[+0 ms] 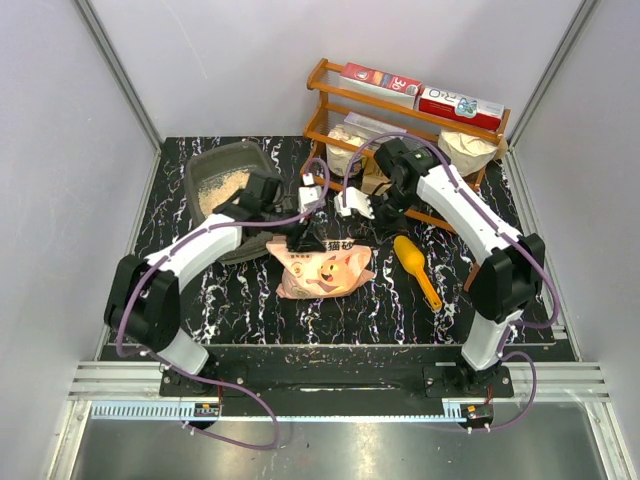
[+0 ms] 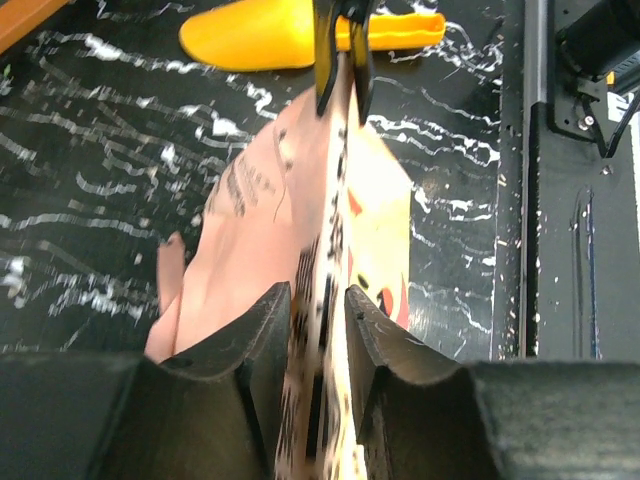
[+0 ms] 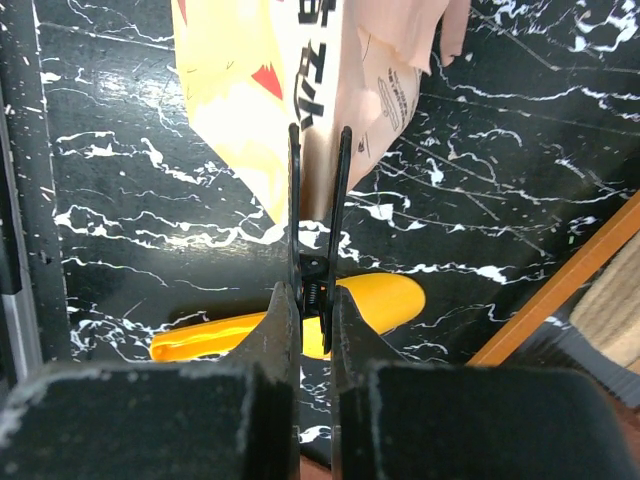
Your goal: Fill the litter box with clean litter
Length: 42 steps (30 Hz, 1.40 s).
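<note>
Bottom of the top view: both arm bases, with the arms reaching up toward mid-frame. At frame centre the pink bag (image 1: 325,268) lies on the black marbled surface (image 1: 230,290), pig face up. The yellow scoop (image 1: 417,268) is just right of it and not touching, handle toward lower right.

The left gripper (image 2: 318,300) is at the bag's upper left end. Its jaws are partly open around the bag's printed top edge, which stands thin and upright between the two pads.

The right gripper (image 3: 312,300) is further right along the same edge. Its jaws are closed tight on the tail of a black clip (image 3: 316,268). The clip's two arms sit either side of the bag edge. I can't tell from either wrist view whether they bite the plastic or stand just off it. In both wrist views the scoop lies on the surface beyond the bag.

The litter box (image 1: 192,180) is in the upper left of the top view, beyond the left gripper, flat on the surface. The left wrist overlaps its right rim in that view. Pale beige litter (image 1: 222,190) covers part of its floor, and the upper part shows bare grey.

Farthest back, upper right, is a wooden rack (image 1: 318,72) with boxes on its top shelf and bags below.
</note>
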{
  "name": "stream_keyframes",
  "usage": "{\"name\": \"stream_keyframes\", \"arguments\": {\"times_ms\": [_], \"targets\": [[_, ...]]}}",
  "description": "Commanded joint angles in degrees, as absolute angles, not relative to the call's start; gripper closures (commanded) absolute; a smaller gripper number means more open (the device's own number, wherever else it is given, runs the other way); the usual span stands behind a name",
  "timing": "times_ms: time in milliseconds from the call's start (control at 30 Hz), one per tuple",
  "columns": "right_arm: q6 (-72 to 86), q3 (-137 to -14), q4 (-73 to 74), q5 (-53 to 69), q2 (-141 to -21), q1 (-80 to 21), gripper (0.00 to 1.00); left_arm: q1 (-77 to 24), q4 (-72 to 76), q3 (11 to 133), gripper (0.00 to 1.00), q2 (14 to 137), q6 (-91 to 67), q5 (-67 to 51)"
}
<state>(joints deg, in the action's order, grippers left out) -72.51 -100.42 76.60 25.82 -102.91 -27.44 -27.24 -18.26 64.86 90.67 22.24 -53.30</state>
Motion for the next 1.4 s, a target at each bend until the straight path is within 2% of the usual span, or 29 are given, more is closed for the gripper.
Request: {"name": "stream_keyframes", "arguments": {"times_ms": [0, 367, 467, 633, 733, 933, 1367], "targets": [[-74.53, -104.5, 84.11, 22.77, -103.45, -29.79, 1.0, -22.86, -21.09, 60.92, 0.67, 84.47, 25.66, -53.09], [-75.15, -109.16, 89.73, 19.07, -107.22, -33.75, 1.0, -17.76, -23.29, 54.32, 0.69, 78.58, 26.72, -53.09], [-75.06, -110.12, 91.13, 18.29, -108.1, -34.45, 1.0, -17.05, -21.89, 53.0, 0.75, 77.79, 25.93, -53.09], [-74.79, -112.5, 93.34, 17.75, -109.78, -35.24, 1.0, -16.87, -15.67, 51.24, 0.94, 76.82, 21.02, -53.96], [-75.76, -112.41, 93.34, 17.05, -109.51, -35.86, 1.0, -16.96, -12.14, 50.89, 1.0, 76.82, 17.32, -53.79], [-76.11, -109.43, 93.34, 15.73, -108.2, -36.12, 1.0, -16.7, -9.85, 51.5, 1.0, 76.2, 15.21, -49.4], [-74.88, -109.07, 93.34, 14.24, -107.58, -39.02, 1.0, -17.14, -8.61, 53.61, 1.0, 76.2, 13.62, -49.57]]}}
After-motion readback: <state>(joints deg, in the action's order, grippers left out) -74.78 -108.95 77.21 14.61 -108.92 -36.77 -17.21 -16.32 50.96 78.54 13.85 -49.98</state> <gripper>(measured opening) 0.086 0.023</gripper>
